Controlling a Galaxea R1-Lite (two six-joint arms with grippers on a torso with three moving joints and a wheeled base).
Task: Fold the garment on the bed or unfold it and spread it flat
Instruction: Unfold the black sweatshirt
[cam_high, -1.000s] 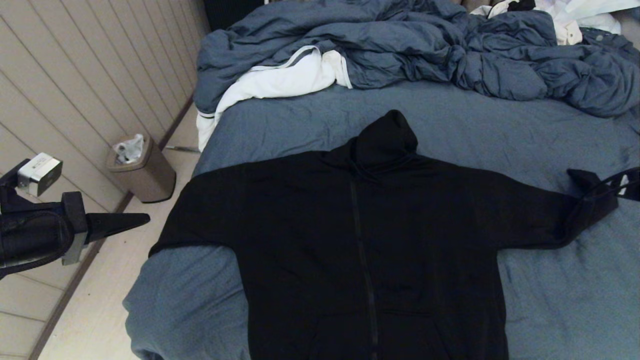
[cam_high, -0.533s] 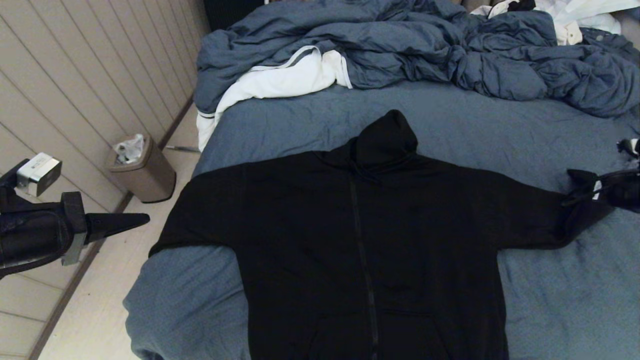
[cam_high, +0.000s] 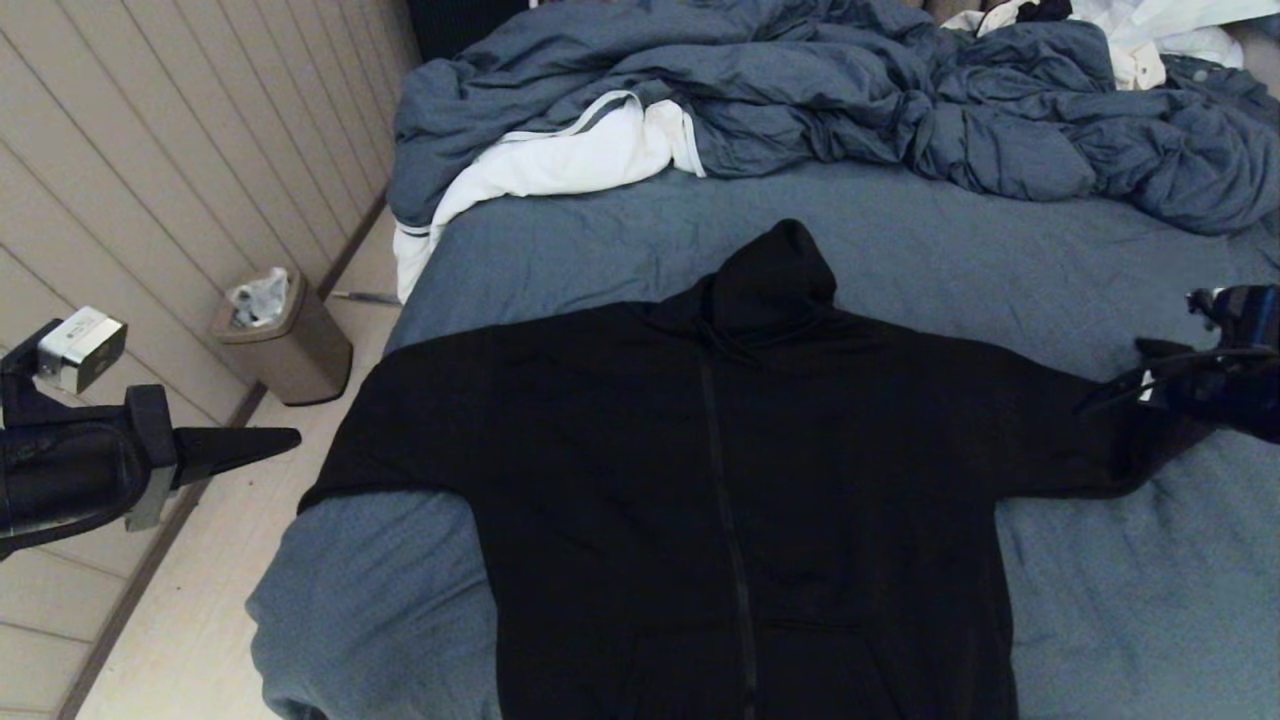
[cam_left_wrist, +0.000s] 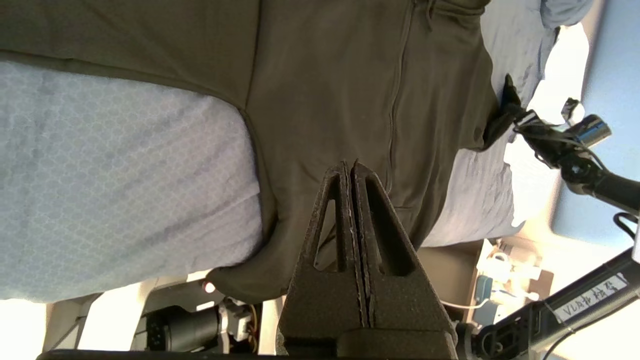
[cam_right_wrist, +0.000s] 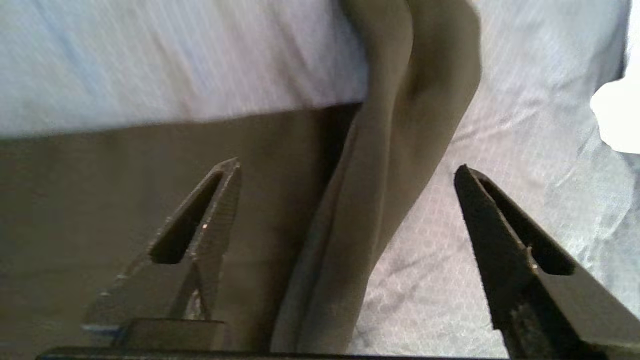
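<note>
Black, soft fabric fills the near middle of the head view: the garment (cam_high: 740, 480) lies front up on the bed (cam_high: 1120, 590), its zip running straight down the chest, its body reaching the near edge of the mattress and both sleeves stretched out sideways. Its left sleeve ends at the bed's left edge, where the sheet drops toward the pale floor. Off that side, clear of the bed, the left gripper (cam_high: 285, 438) hangs over the floor, parked, with its fingers pressed tight together and nothing between them; its own wrist view shows the two pads (cam_left_wrist: 345, 210) meeting along one seam. At the far right of the bed the right gripper (cam_right_wrist: 347, 172) sits over the cuff end of the other sleeve, its fingers spread wide, one over the dark cloth and one over the blue-grey sheet, with the sleeve's rumpled end lying loose between them and not pinched. Further back, the hood points toward the head of the bed. Beyond it lie a white cloth (cam_high: 560, 160) and a rumpled duvet (cam_high: 850, 90), and a bin (cam_high: 283, 335) stands on the floor by the panelled wall.
</note>
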